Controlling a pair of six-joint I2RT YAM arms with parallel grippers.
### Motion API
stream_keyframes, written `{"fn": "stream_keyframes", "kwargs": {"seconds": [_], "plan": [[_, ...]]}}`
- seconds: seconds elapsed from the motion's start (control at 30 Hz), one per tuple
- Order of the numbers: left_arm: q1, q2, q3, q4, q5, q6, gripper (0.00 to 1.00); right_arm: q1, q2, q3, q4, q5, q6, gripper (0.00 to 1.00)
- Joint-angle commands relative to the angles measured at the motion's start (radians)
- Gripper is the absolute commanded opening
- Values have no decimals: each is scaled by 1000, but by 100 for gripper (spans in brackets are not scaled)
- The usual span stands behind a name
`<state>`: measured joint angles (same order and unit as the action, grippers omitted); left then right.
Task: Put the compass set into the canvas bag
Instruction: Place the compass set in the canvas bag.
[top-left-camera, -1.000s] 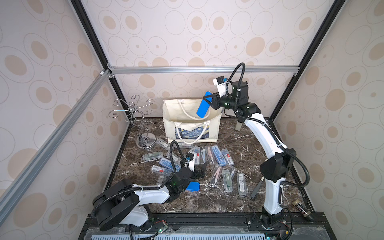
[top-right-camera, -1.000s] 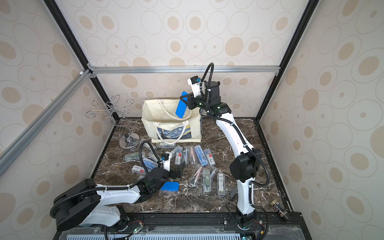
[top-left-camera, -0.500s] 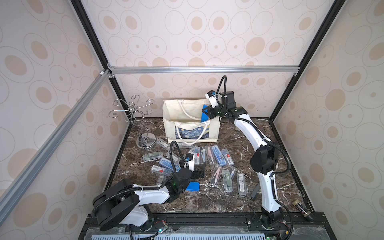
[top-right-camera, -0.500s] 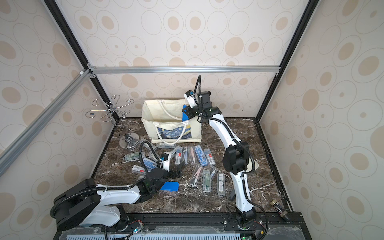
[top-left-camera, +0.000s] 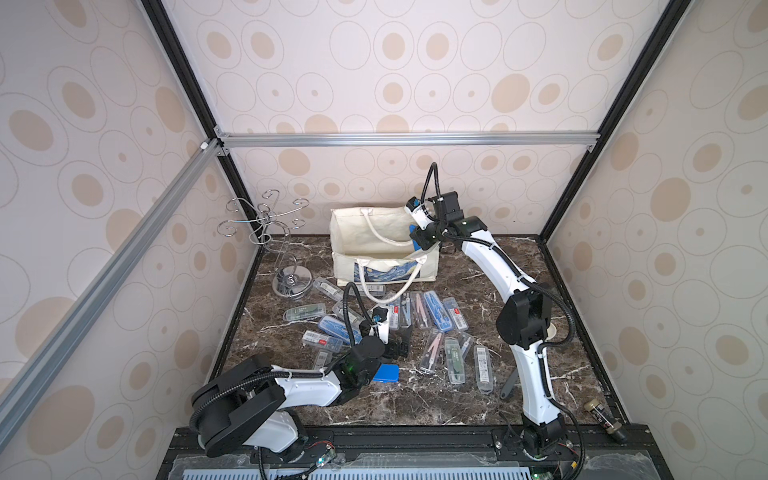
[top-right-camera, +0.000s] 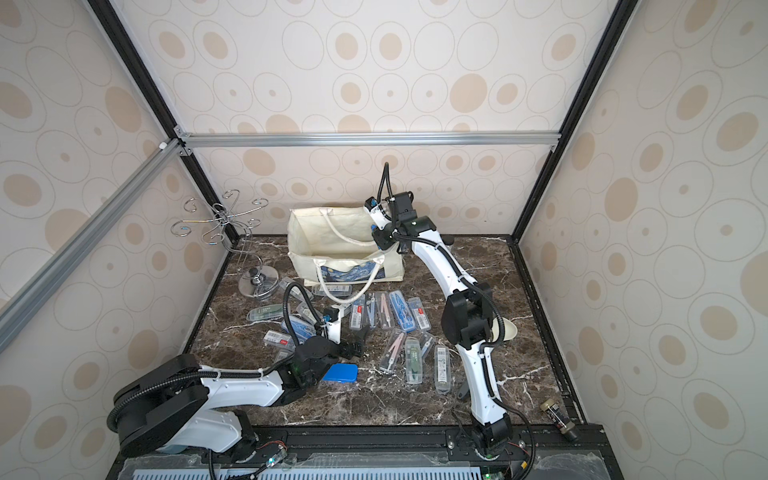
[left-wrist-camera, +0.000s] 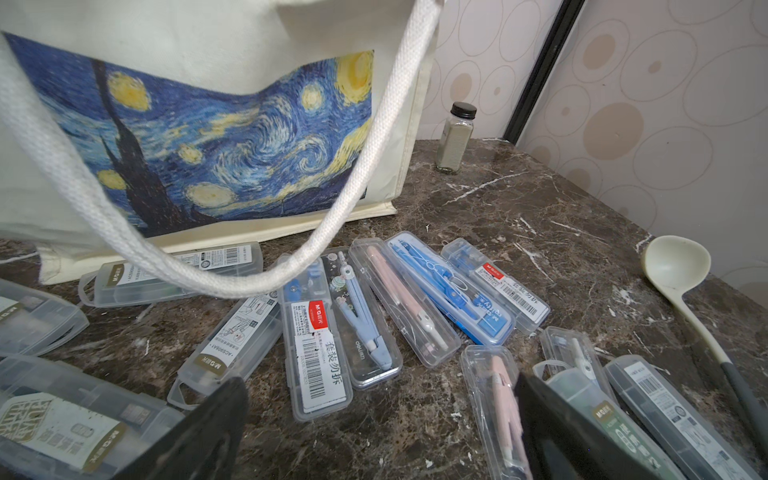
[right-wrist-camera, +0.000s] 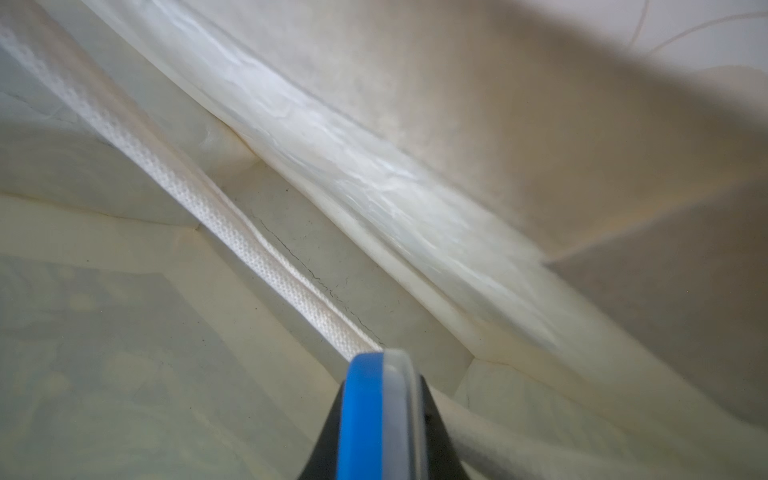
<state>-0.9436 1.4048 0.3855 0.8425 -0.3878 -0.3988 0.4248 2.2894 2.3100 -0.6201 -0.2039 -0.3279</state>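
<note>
The cream canvas bag (top-left-camera: 365, 232) (top-right-camera: 320, 232) stands open at the back of the table, and its starry print (left-wrist-camera: 208, 124) faces the left wrist view. My right gripper (top-left-camera: 417, 239) (top-right-camera: 380, 241) reaches into the bag's mouth on its right side. It is shut on a blue and clear compass set (right-wrist-camera: 374, 415), which points down toward the bag's inner seam (right-wrist-camera: 249, 249). A little of that blue case (top-left-camera: 412, 230) shows above the rim. My left gripper (top-left-camera: 399, 347) (left-wrist-camera: 380, 399) hangs open low over bare marble among the compass sets and holds nothing.
Several compass sets in clear cases (top-left-camera: 436, 316) (left-wrist-camera: 316, 345) lie in front of the bag, and a closed blue case (top-left-camera: 385, 372) lies by the left arm. A wire stand (top-left-camera: 286, 266) is at the back left. A cream ladle (left-wrist-camera: 673, 266), a glass bottle (left-wrist-camera: 455, 137) and a small lying bottle (top-left-camera: 600, 413) are on the right.
My right arm has come down from above the bag and carried the blue compass set into its mouth. The left arm has not moved.
</note>
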Motion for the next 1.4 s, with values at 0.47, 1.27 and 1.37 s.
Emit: {"fn": "stream_keyframes", "kwargs": {"seconds": [0.47,1.27,1.37], "plan": [[3,-10,10,21,-13,-17,100,5,62,70,-74,103,17,34],[164,-41,317,-437,-65,-35,100,5,-78,101,-124,-30,101,59],[213,-11,371,-491,-51,-36,100,4,-101,101,-128,-50,124,63]]}}
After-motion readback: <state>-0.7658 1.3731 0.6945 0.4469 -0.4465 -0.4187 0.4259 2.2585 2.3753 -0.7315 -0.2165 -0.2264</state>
